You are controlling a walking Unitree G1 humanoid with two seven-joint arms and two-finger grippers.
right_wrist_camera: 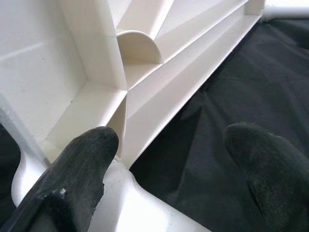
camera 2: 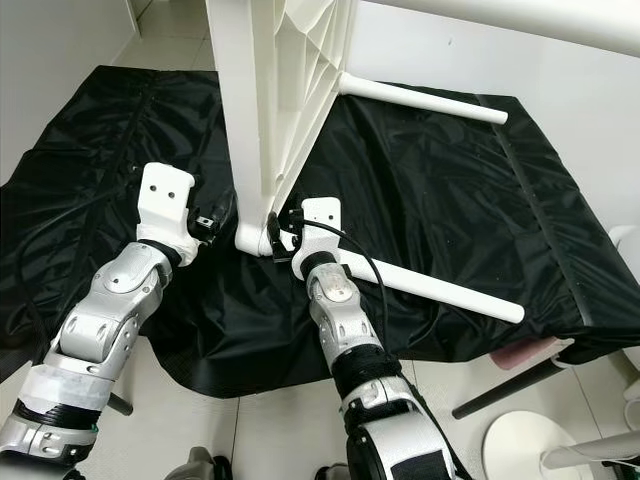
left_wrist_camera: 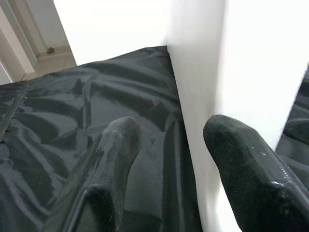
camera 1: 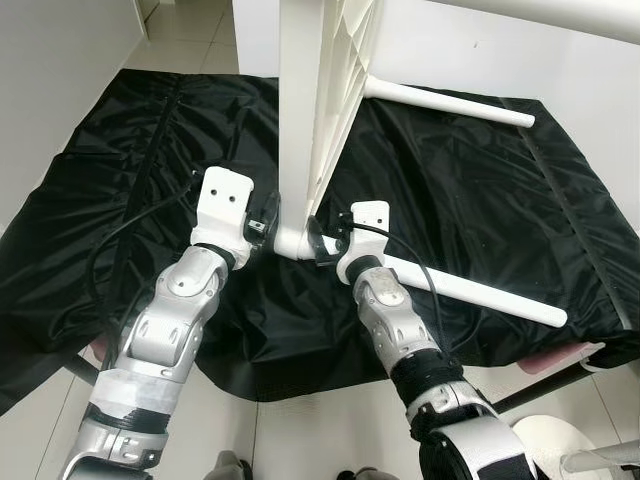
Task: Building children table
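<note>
The white plastic table top (camera 1: 300, 120) stands on its edge on a black sheet (camera 1: 480, 190). Two white legs stick out to the right, the near leg (camera 1: 480, 292) low over the sheet and the far leg (camera 1: 450, 103) behind it. My left gripper (camera 1: 270, 222) is open at the left face of the lower corner, one finger (left_wrist_camera: 246, 159) against the white panel (left_wrist_camera: 203, 72). My right gripper (camera 1: 318, 240) is open on the ribbed underside (right_wrist_camera: 96, 72), just above the near leg's base (right_wrist_camera: 135, 203). Its fingers hold nothing.
The black sheet drapes over a low platform whose front edge is near my arms. A white round stool base (camera 1: 545, 440) and a dark rod (camera 1: 540, 390) lie on the tile floor at the lower right. A white wall (camera 1: 50, 90) rises on the left.
</note>
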